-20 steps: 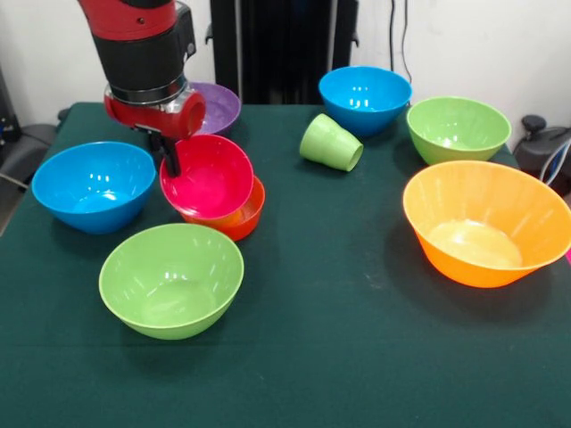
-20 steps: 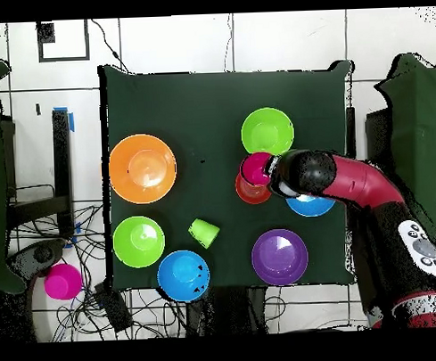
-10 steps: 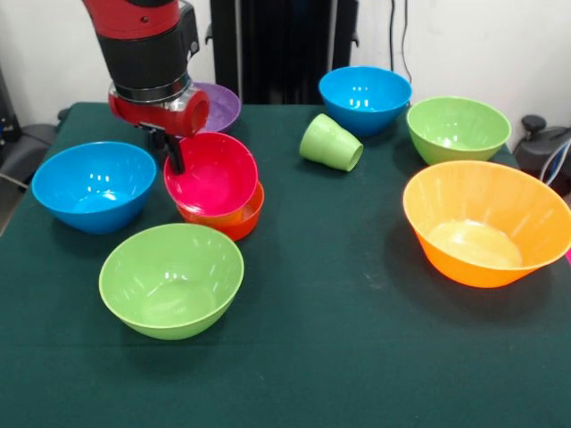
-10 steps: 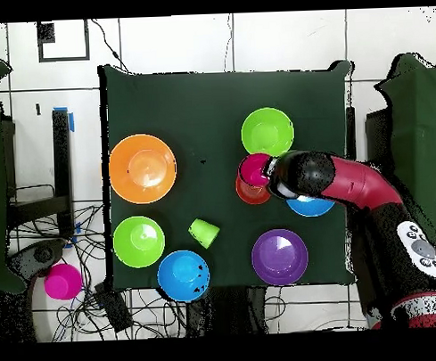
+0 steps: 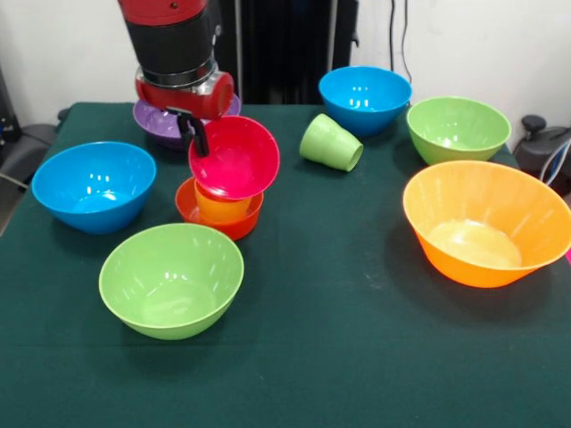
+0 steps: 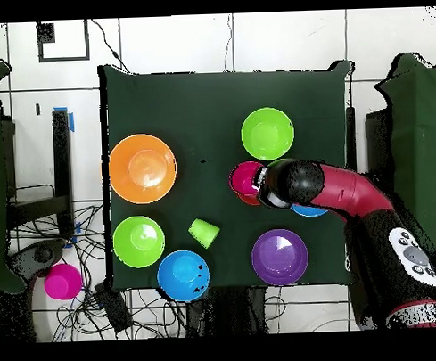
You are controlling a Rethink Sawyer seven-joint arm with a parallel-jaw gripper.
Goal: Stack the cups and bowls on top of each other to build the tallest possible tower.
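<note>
No writing or brand can be read on anything. One black-fingered hand grips the rim of the magenta bowl, which since a second ago has risen and shifted sideways, baring the orange cup standing in the small red-orange bowl on the green bench.

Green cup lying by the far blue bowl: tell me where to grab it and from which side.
The green cup lies tipped on its side, mouth away from the large orange bowl. Probably best to come down from above and pinch across its ribbed wall mid-length; nothing crowds its sides.
</note>
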